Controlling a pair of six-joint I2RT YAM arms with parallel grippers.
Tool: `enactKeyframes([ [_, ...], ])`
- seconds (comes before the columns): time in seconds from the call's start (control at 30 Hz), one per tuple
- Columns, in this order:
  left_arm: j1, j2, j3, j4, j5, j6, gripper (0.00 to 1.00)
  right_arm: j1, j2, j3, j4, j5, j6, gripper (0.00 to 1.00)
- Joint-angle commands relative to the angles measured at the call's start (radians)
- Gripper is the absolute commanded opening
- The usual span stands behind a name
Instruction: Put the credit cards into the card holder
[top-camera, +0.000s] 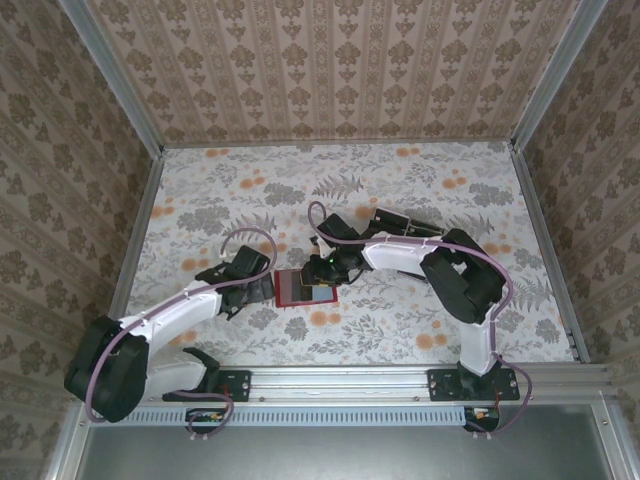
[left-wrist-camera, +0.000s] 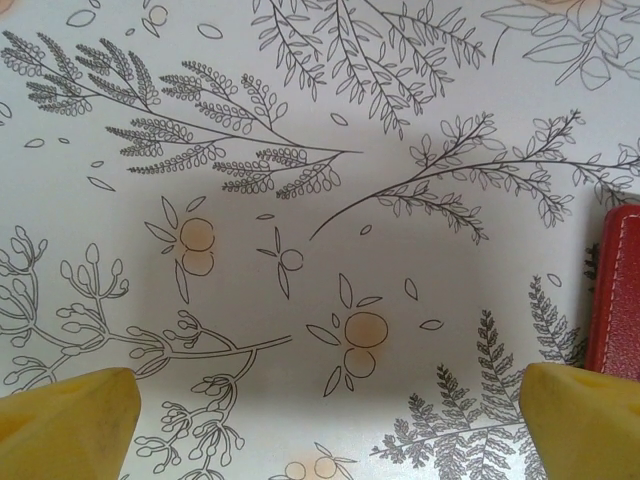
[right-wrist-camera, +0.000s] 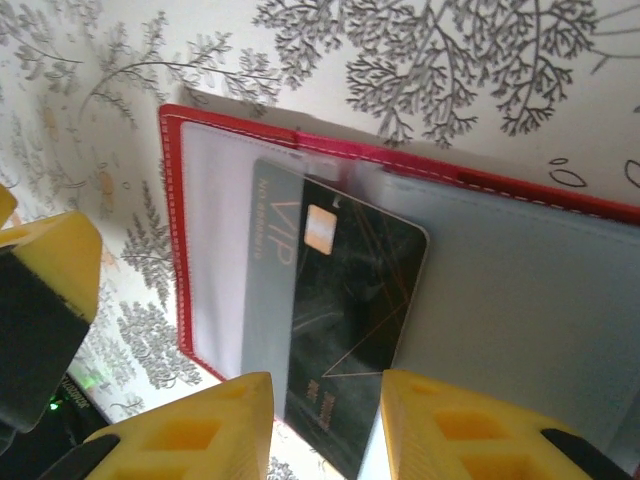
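Observation:
The red card holder (top-camera: 296, 288) lies open on the flowered table between the two grippers. In the right wrist view a black credit card (right-wrist-camera: 350, 320) with a gold chip lies on the card holder (right-wrist-camera: 175, 250), its left part tucked under a frosted sleeve. My right gripper (right-wrist-camera: 328, 430) hovers just over the card's near end, its yellow fingers apart and closed on nothing. My left gripper (left-wrist-camera: 330, 425) stands wide open above bare tablecloth, with the holder's red edge (left-wrist-camera: 618, 295) just beyond its right finger. In the top view the left gripper (top-camera: 258, 284) is at the holder's left side.
Dark flat things (top-camera: 400, 221) lie behind the right arm (top-camera: 455, 275) toward the back of the table. Patterned walls and metal rails (top-camera: 540, 230) close in the table on three sides. The flowered cloth (top-camera: 240, 190) stretches open at the back left.

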Motion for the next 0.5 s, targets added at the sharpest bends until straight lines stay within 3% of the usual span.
enactKeyframes([
  [0.0, 0.007, 0.015, -0.010, 0.004, 0.011, 0.021, 1.00, 0.009, 0.017, 0.026, -0.039, 0.030, 0.003, 0.35],
  [0.13, 0.007, 0.032, -0.011, 0.016, 0.018, 0.018, 1.00, 0.011, 0.026, 0.030, -0.038, 0.029, 0.004, 0.32],
  [0.47, 0.007, 0.076, -0.012, 0.048, 0.033, 0.019, 1.00, 0.027, 0.058, 0.063, -0.033, 0.012, 0.010, 0.12],
])
